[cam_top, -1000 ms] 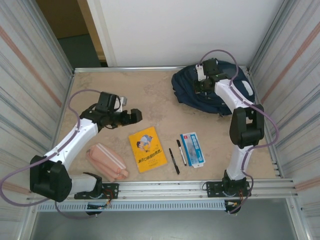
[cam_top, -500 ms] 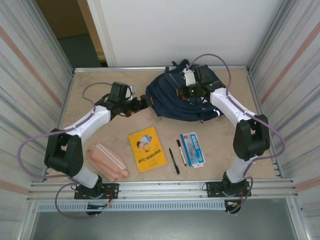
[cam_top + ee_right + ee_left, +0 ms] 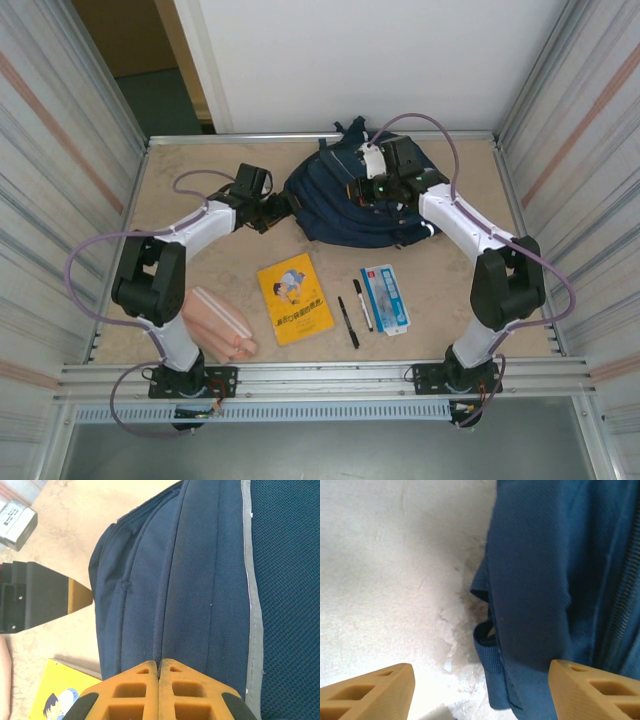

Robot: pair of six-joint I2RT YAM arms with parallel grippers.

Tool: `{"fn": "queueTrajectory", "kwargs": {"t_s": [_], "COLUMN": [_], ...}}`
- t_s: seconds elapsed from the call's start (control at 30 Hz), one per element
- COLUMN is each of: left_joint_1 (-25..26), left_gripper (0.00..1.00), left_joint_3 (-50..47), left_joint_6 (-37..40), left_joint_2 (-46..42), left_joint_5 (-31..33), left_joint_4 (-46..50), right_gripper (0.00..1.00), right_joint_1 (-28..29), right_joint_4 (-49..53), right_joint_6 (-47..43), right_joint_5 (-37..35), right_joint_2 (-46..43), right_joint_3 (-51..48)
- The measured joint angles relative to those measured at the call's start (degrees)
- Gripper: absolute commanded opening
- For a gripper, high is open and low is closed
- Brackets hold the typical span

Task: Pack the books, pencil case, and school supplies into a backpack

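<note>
backpack [image 3: 330, 200]: far centre of table [image 3: 185, 175] | left gripper [image 3: 481, 674]: wide apart, straddling backpack's edge, gripping nothing | right gripper [image 3: 159, 669]: pressed together above backpack | book [image 3: 294, 298], pouch [image 3: 215, 322], pens [image 3: 348, 322], box [image 3: 385, 298]: near edge

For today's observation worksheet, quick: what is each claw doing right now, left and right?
Left claw: open, jaws either side of the backpack edge.
Right claw: closed against the backpack; whether it pinches fabric cannot be told.
</note>
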State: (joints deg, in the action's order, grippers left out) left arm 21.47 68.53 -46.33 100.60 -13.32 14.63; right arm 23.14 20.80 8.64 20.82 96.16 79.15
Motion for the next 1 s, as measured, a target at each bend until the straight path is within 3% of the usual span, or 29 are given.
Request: {"fn": "queueTrajectory", "kwargs": {"t_s": [0.17, 0.33, 0.9, 1.0], "left_joint_1": [-0.76, -2.58, -4.22, -4.96], "left_gripper": [0.83, 0.87, 0.84, 0.76], "left_joint_3": [0.90, 1.60, 4.13, 4.13], "left_joint_6": [-0.46, -2.01, -2.58, -2.21], "left_joint_2": [3.26, 5.51, 5.49, 5.49], "left_joint_5": [0.31, -4.13, -8.70, -9.11], "left_joint_4": [-0.44, -0.90, -4.98, -5.75], "right_gripper": [0.00, 0.00, 0.00, 0.00], "right_joint_1": [0.17, 0.87, 2.12, 2.34], "right_joint_4": [0.28, 0.24, 1.49, 1.95], "right_joint_6": [0.17, 0.15, 0.11, 0.11], "right_joint_5": [-0.09, -0.20, -0.26, -0.57], "right_joint_2": [-0.96, -1.22, -1.22, -1.20], "right_joint_3": [-0.02, -0.98, -1.05, -1.05]}}
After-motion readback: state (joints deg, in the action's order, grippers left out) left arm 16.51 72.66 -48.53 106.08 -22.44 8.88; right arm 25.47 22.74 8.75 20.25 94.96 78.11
